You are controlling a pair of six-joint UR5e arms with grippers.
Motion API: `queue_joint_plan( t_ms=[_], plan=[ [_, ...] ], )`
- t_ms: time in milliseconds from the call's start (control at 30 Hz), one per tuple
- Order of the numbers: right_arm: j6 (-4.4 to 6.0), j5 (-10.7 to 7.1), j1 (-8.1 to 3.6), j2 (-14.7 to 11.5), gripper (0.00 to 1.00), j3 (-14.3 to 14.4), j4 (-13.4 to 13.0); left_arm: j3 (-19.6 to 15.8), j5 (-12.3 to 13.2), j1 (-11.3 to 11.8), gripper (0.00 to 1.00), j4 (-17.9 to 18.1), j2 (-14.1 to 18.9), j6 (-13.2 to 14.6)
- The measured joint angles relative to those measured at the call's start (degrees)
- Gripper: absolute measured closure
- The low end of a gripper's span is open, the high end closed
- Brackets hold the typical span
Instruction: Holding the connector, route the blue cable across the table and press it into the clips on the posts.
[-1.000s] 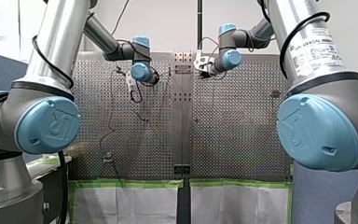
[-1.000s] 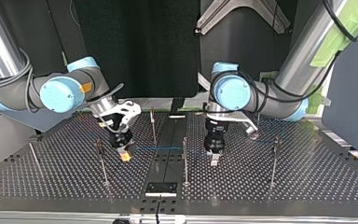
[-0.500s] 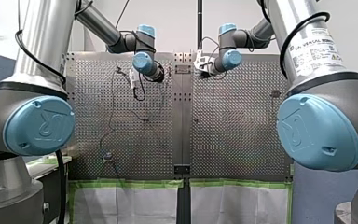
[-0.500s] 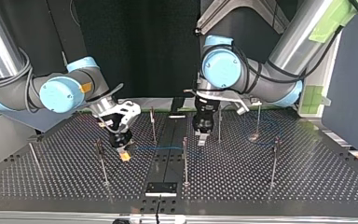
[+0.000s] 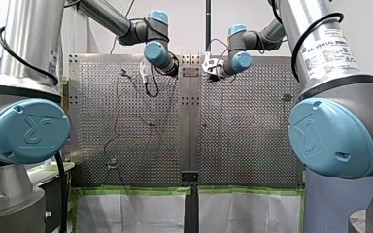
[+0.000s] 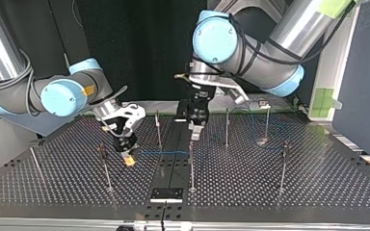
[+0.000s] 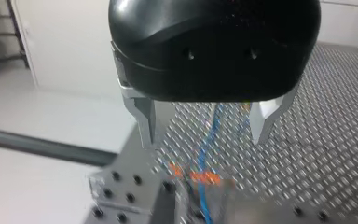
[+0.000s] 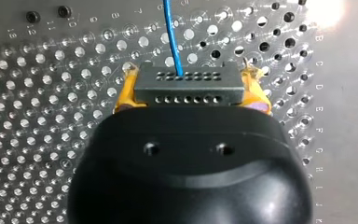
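My right arm comes in low at the top view's left, wrist bent down so the right tool (image 6: 129, 159) tilts toward the table (image 6: 294, 192). Its yellow pads (image 8: 127, 91) are clenched on the grey connector (image 8: 186, 84), just above the table. The blue cable (image 6: 161, 153) runs from the connector rightward toward the middle post (image 6: 191, 163). My left arm reaches in from the right, elbow high. The left tool (image 6: 194, 134) points down above the far middle of the table, its metal fingers (image 7: 145, 119) spread apart and empty, the cable below them.

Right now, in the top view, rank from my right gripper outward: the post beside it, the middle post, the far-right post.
1. Near post, just left of my right gripper.
2. Middle post, view's centre.
3. Far-right post, view's right side.
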Motion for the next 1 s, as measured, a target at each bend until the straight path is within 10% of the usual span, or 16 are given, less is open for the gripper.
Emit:
queue_joint_plan(
  t_ms=[333, 1000],
  plan=[
    [0.11, 0.03, -0.03, 0.0, 1.00, 0.0, 0.0, 0.5, 0.5, -3.0, 0.00, 3.8, 0.3, 0.8],
    [0.26, -0.24, -0.14, 0.0, 1.00, 0.0, 0.0, 10.0, -1.2, -3.4, 0.00, 0.8, -9.3, 1.8]
  ],
)
